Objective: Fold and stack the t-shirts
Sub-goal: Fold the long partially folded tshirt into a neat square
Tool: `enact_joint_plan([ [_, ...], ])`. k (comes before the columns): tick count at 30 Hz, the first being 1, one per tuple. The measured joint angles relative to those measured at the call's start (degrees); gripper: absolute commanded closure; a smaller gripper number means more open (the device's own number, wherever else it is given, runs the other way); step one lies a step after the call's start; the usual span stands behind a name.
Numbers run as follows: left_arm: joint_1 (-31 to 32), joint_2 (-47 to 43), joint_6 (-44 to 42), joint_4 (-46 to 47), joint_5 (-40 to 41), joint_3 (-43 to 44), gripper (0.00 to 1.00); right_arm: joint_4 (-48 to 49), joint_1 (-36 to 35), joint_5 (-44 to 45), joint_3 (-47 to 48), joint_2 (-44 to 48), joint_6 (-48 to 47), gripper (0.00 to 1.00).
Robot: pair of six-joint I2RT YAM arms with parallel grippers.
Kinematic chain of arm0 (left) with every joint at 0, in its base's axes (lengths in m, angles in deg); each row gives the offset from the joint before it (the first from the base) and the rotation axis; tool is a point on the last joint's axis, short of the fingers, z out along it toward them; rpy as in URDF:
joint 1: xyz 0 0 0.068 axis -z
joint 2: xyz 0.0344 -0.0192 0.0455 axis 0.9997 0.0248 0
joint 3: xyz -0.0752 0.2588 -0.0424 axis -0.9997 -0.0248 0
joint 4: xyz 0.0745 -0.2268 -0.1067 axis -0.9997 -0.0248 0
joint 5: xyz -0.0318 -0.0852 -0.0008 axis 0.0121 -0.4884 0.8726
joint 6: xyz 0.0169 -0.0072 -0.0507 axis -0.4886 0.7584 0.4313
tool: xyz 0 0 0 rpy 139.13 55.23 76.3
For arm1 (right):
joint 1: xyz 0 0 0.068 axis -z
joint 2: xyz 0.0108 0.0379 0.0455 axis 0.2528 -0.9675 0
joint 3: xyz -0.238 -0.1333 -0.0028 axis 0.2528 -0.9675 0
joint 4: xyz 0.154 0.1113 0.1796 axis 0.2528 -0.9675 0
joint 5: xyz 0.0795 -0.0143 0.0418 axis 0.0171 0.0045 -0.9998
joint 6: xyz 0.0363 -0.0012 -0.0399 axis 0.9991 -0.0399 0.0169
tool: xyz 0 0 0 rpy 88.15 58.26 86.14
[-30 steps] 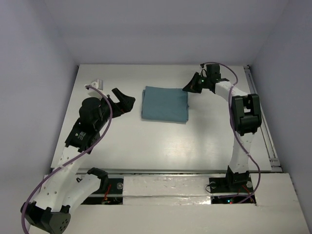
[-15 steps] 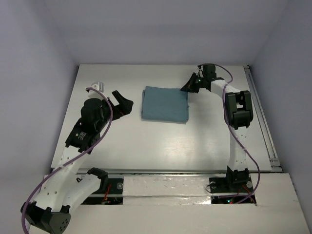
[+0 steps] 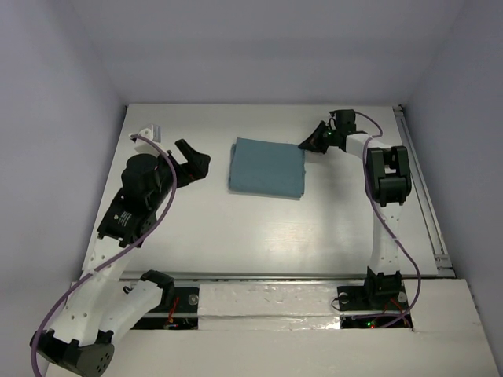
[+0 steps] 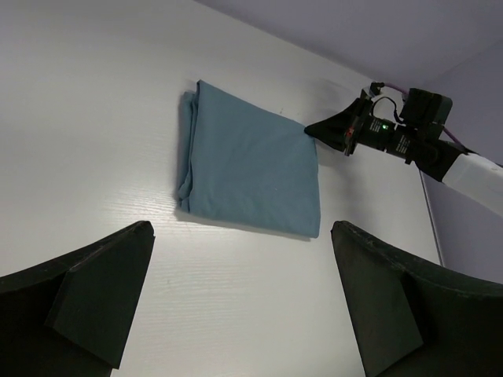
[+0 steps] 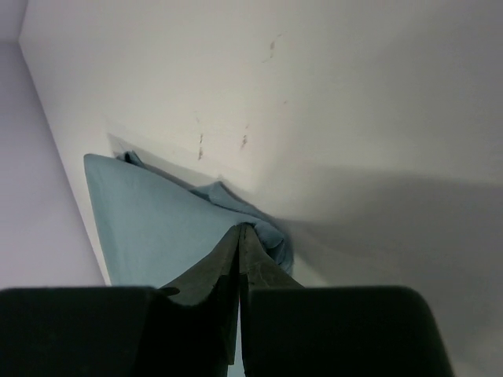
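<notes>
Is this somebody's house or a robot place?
Probably a robot test booth, not a house: a left arm and a right arm bolted to a white table, plain walls around, one folded teal t-shirt.

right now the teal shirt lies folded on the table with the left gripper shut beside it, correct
No, the left gripper is open, fingers spread wide in the left wrist view. The teal shirt does lie folded on the table beside it.

plain teal t-shirt [image 3: 266,167], white table [image 3: 275,228], lilac walls [image 3: 47,118]
</notes>
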Motion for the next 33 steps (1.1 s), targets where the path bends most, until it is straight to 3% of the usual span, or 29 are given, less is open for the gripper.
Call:
enact_joint_plan([
  [3, 0.00, 0.04, -0.55, -0.24, 0.07, 0.59, 0.05, -0.02, 0.76, -0.94, 1.53, -1.84, 0.13, 0.91],
  [6, 0.00, 0.52, -1.16, -0.76, 0.31, 1.68, 0.05, -0.63, 0.96, -1.86, 3.52, -2.82, 0.11, 0.76],
  [7, 0.00, 0.85, -1.42, -0.85, 0.52, 2.32, 0.05, -1.09, 0.96, -1.95, 4.20, -2.84, -0.04, 0.56],
  [9, 0.00, 1.55, -1.88, -0.87, 0.94, 3.69, 0.04, -1.31, 0.90, -2.60, 5.18, -2.64, -0.13, 0.37],
  [10, 0.00, 1.97, -2.16, -0.87, 1.20, 4.68, 0.04, -1.40, 0.83, -2.97, 5.46, -2.19, -0.37, 0.22],
  [13, 0.02, 3.34, -2.69, -0.57, 1.60, 8.11, 0.03, -3.58, 0.66, -3.04, 5.16, 1.84, -1.88, 0.02],
  [16, 0.00, 4.79, -3.04, 0.44, 1.66, 11.82, 0.02, -6.58, 0.85, -2.51, 2.05, 11.54, -3.89, 0.00],
  [18, 0.00, 5.53, -3.04, 1.31, 1.79, 13.90, 0.01, -6.49, 0.92, -1.79, -3.85, 23.69, -5.09, 0.00],
  [22, 0.00, 5.92, -3.08, 2.69, 2.16, 17.29, 0.01, -5.16, 1.20, 0.59, -19.21, 56.65, -5.86, 0.00],
  [27, 0.00, 3.48, -3.48, 2.97, 3.19, 18.14, 0.01, -6.67, 1.05, 10.45, -33.29, 95.12, -5.75, 0.00],
  [30, 0.00, 1.46, -3.72, 2.62, 3.89, 17.99, 0.01, -10.97, 1.03, 17.81, -35.93, 105.92, -6.23, 0.00],
  [33, 0.02, 0.92, -3.74, 2.40, 4.11, 17.77, 0.01, -16.48, 1.01, 22.51, -37.46, 106.51, -7.10, 0.00],
])
